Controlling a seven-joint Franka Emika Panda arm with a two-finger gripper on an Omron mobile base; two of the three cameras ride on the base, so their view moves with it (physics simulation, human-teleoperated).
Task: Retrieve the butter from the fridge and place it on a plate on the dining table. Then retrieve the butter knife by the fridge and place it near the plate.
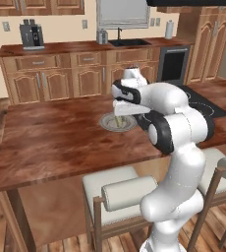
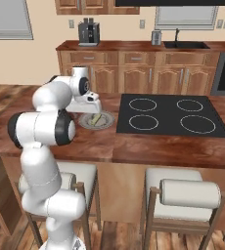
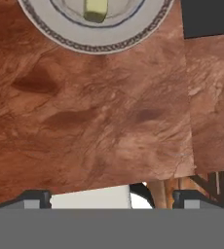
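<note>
One stick of butter (image 3: 95,9) is seen lying on the plate (image 3: 65,36), which rests on the reddish-brown worktop (image 3: 84,121); in the hand view both sit at twelve o'clock. The pincer (image 3: 111,198) is held wide, nothing between its fingertips (image 3: 33,198), and is kept above bare wood at six o'clock of the plate. In the right base view the butter (image 2: 97,118) is shown beside a black cooktop (image 2: 173,114), set at three o'clock of the plate (image 2: 87,125).
</note>
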